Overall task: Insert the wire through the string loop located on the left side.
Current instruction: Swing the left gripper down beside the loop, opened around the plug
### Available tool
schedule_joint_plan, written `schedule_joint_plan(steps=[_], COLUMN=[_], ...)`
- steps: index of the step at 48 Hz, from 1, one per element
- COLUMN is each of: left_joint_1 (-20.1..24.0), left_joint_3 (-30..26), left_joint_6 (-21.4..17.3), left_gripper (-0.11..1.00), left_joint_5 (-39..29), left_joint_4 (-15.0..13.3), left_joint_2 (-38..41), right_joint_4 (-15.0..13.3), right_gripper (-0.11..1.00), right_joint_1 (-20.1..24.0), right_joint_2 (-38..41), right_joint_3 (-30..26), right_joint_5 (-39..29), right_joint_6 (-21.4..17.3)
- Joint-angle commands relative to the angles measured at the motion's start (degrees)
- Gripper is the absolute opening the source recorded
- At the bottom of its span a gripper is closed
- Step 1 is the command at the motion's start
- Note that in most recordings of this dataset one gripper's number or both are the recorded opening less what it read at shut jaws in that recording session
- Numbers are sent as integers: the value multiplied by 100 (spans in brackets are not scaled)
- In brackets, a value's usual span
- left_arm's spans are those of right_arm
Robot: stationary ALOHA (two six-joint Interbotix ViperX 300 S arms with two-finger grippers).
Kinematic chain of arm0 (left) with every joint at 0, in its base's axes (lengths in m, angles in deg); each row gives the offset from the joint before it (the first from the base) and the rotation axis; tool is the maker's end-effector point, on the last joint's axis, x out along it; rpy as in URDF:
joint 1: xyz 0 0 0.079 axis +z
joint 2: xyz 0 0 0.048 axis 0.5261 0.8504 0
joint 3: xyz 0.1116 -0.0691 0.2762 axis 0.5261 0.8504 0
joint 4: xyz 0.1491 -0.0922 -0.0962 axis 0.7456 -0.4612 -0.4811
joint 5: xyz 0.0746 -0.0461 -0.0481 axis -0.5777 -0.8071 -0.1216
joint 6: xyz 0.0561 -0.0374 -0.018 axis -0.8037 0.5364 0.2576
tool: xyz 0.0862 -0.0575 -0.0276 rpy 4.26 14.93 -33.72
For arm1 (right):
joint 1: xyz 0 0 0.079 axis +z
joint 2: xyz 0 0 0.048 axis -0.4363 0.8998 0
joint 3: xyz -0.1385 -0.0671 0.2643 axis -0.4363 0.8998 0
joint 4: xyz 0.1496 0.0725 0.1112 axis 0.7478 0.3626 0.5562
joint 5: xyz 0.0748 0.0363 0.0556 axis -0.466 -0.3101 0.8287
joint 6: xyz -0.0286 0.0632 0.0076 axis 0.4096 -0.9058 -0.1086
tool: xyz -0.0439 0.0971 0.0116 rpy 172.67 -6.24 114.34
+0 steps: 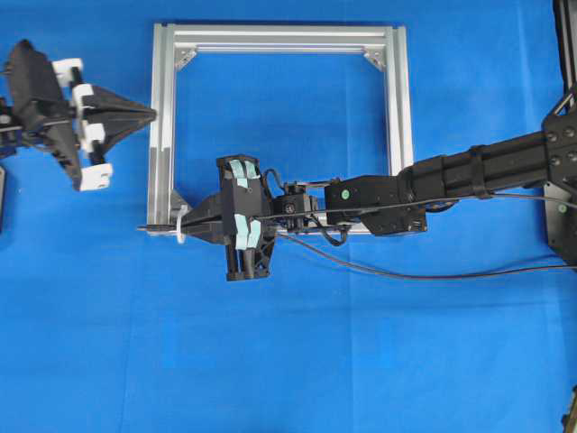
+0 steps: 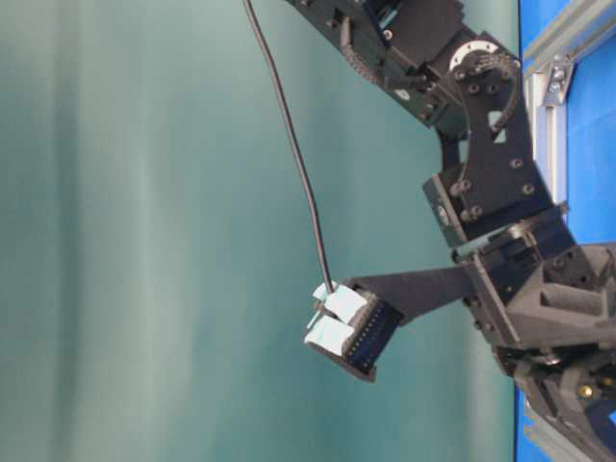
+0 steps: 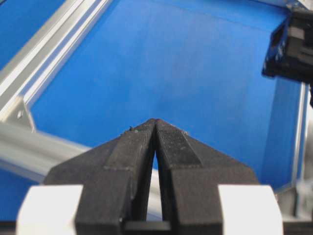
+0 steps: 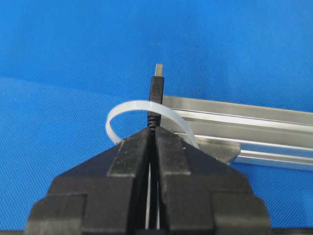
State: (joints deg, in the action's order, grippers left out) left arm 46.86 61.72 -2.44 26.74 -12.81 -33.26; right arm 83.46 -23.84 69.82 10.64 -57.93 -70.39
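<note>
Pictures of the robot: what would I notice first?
The right end effector, shut on the wire, pokes its plug through the white string loop at the silver frame's lower left corner. The left end effector, shut and empty, hangs left of the frame.

A black arm (image 2: 481, 144) fills the right side, its wrist camera at five o'clock of centre, with pale tape on it. A black cable (image 2: 289, 135) drops from twelve o'clock to it. Aluminium frame (image 2: 553, 87) at two o'clock.
</note>
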Motion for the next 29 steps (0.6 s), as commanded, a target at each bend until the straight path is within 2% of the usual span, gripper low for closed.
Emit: schedule_joint_plan(steps=[1, 7, 16, 29], left_joint_1=[-9, -53, -360, -1538], left_joint_3=[62, 44, 0, 0], left_joint_6=[0, 18, 18, 18], left_gripper=[0, 0, 0, 0], left_joint_5=[-211, -483, -519, -519], left_joint_4=[9, 9, 9, 26], left_joint_2=[-299, -360, -369, -378], right_joint_4=[0, 0, 0, 9], right_gripper=[1, 1, 1, 1], right_joint_1=[9, 9, 0, 9], right_joint_2=[-132, -132, -141, -132], right_joint_3=[-97, -105, -105, -105], right_joint_5=[26, 53, 26, 26], right_joint_6=[-9, -9, -9, -9])
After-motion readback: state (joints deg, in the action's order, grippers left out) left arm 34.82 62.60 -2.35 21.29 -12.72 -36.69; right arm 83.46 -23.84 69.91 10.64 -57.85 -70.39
